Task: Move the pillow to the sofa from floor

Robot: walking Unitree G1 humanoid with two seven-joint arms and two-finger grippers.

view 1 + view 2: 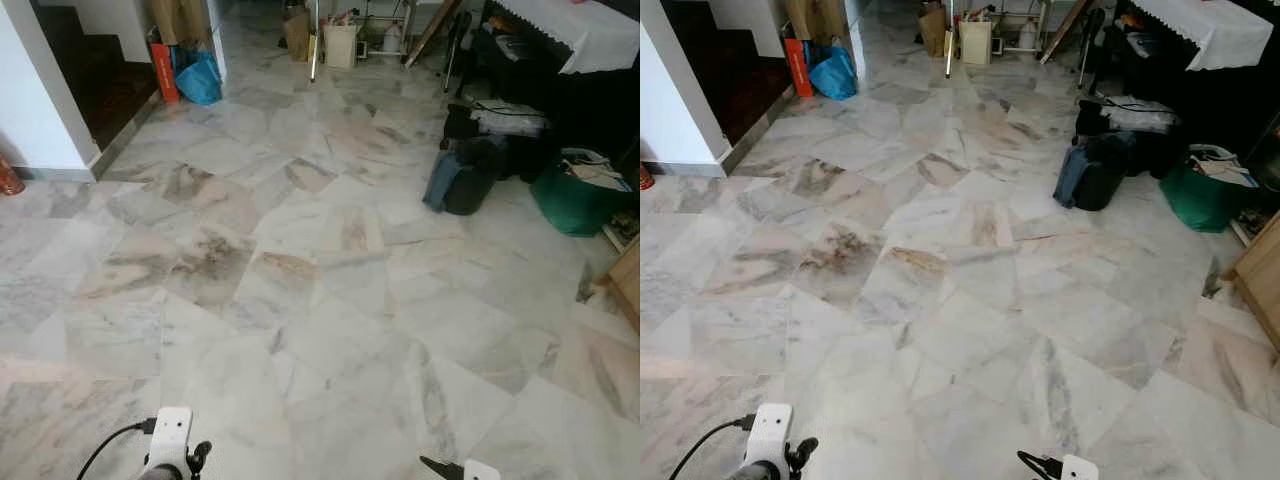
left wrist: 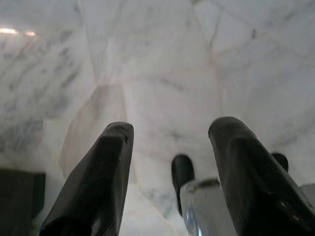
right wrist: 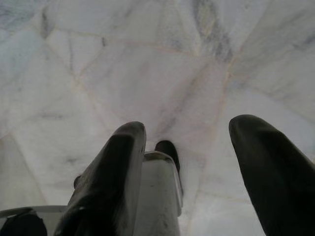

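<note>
Marble floor [image 1: 300, 300]; white wall [image 1: 30, 110]; draped table [image 1: 575, 30].

Marble floor [image 1: 300, 300] spreads ahead, with both arms low at the near edge: left gripper [image 2: 170, 147] on the left, right gripper [image 3: 189, 147] on the right. Far left, a wall corner [image 1: 40, 110], with a bag [image 1: 198, 78] beyond it. On the right, a backpack [image 1: 462, 175] lies just left of a basket [image 1: 575, 195], a draped table [image 1: 575, 30] behind them.
</note>
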